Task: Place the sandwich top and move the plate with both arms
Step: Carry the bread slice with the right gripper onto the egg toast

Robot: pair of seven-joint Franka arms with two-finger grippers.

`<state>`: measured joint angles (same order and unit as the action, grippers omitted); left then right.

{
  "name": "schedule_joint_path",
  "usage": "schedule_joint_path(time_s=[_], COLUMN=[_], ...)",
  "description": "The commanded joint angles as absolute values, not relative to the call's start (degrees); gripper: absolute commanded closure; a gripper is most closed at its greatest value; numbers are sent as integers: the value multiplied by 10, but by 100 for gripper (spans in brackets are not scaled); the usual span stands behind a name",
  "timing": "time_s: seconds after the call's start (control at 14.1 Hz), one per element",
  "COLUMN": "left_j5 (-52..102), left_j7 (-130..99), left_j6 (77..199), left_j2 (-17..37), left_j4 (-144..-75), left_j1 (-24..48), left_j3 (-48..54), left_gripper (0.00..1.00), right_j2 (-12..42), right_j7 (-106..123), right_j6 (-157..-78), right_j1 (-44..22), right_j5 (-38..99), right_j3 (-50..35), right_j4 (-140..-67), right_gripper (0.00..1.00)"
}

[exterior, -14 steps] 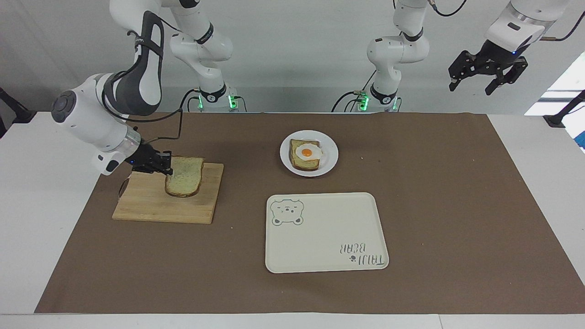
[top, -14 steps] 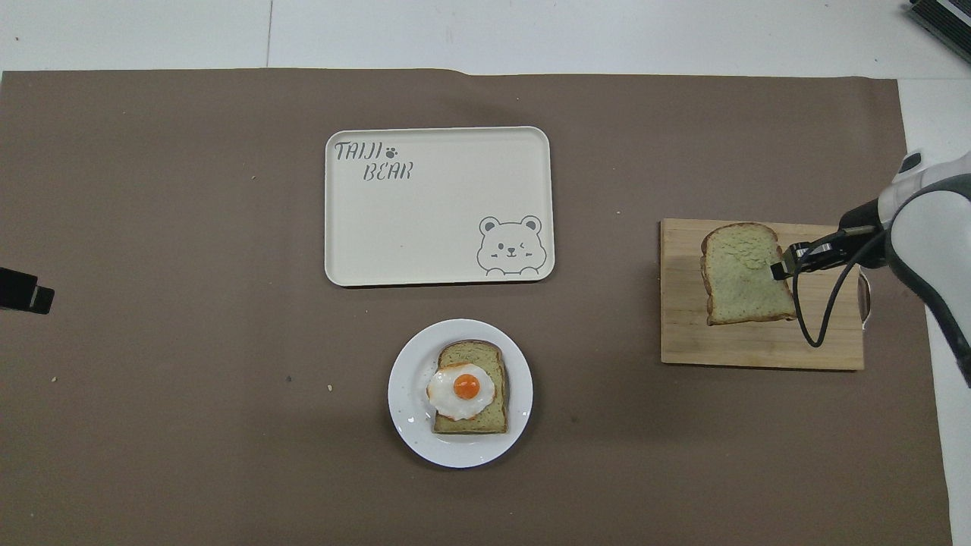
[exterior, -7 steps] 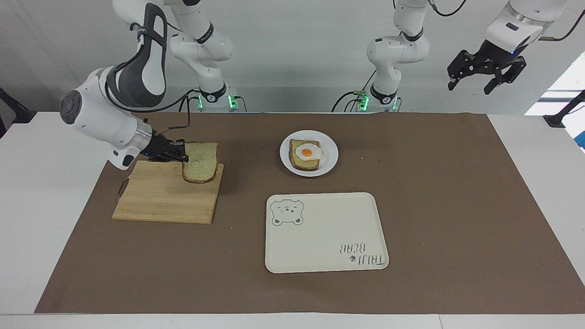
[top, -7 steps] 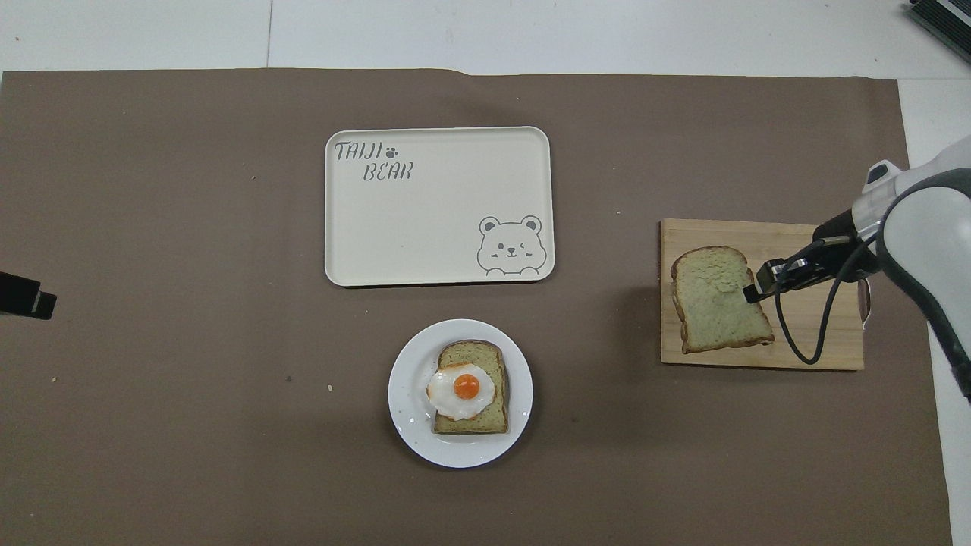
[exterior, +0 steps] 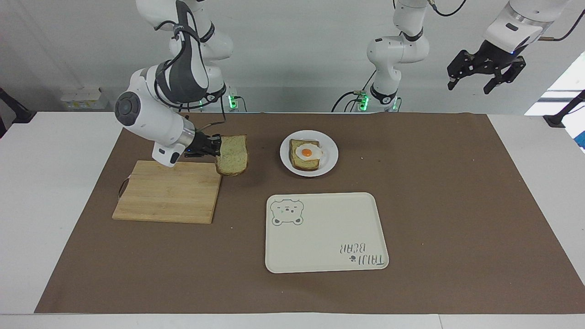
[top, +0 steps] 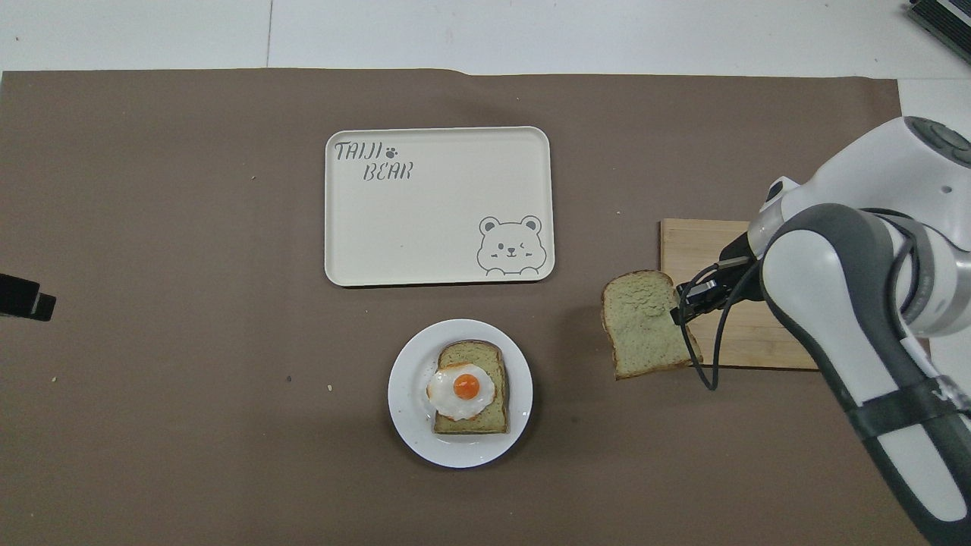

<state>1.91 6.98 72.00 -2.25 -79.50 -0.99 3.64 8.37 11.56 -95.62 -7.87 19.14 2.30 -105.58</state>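
From across the table, the right gripper [exterior: 215, 147] pinches one edge of the sandwich top [exterior: 233, 155], a pale brown-crusted bread slice, carrying it above the brown mat between the wooden cutting board [exterior: 169, 192] and the small round white plate [exterior: 330, 155], presumably to cap the egg-topped slice [exterior: 305, 154]; the left gripper [exterior: 485, 69] waits high with fingers spread. From overhead, the sandwich top [top: 645, 324] hangs just off the cutting board [top: 713, 258], near the plate [top: 406, 394] that sits nearer to the robots than the cream rectangular bear tray [top: 438, 205].
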Motion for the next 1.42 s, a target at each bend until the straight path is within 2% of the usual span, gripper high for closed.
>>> schedule_joint_path(time_s=[0.0, 0.14, 0.5, 0.71, 1.13, 1.35], left_j5=[25, 25, 25, 25, 25, 25], left_j7=[71, 72, 73, 73, 73, 69], left_j6=[716, 717, 716, 717, 718, 720], left_j2=[-38, -37, -37, -38, -37, -38], left_j4=[-811, -811, -811, -811, -811, -811], left_j1=[-11, -12, -16, -16, -18, -17], left_j3=[35, 35, 35, 34, 30, 29], left_gripper=[0, 0, 0, 0, 0, 0], right_j2=[51, 41, 43, 55, 69, 93], right_j7=[65, 21, -42, -61, -129, -149], right_j6=[-1013, -1056, -1104, -1107, -1181, -1205], right_j1=[-124, -167, -232, -270, -330, -364], right_j5=[203, 203, 203, 205, 206, 213], right_j3=[24, 24, 24, 23, 23, 22], right_j4=[-1102, -1123, -1132, -1136, -1166, -1173], right_gripper=[100, 100, 100, 100, 100, 100])
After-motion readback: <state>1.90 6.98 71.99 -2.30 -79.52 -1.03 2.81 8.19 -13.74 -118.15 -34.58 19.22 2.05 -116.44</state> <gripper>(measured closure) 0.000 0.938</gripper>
